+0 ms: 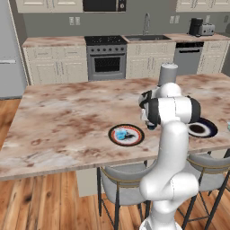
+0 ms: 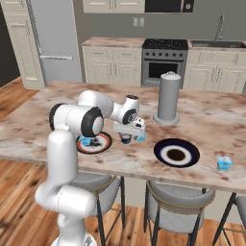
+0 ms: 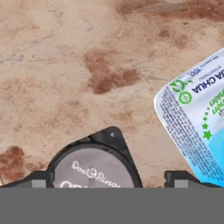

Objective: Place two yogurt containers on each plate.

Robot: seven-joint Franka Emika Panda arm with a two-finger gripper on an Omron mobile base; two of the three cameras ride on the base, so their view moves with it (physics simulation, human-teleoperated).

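My gripper [image 2: 129, 138] hangs low over the counter between the two plates, open, its fingertips [image 3: 40, 180] standing either side of the dark yogurt container [image 3: 94, 168]. A pale blue yogurt container [image 3: 197, 113] lies right beside it [image 2: 141, 138]. The red-orange rimmed plate [image 1: 126, 143] carries one blue container [image 1: 120, 134], also seen at the plate's left [image 2: 86, 141]. The dark blue rimmed plate [image 2: 176, 161] is bare. Another blue container [image 2: 224, 163] sits on the counter far to the right of that plate.
A tall grey cylinder [image 2: 168, 97] stands on the counter behind the gripper. The counter's front edge [image 2: 144, 174] runs just below the plates, with stools [image 2: 173, 202] under it. My own arm [image 1: 173, 112] hides part of the counter in the left base view.
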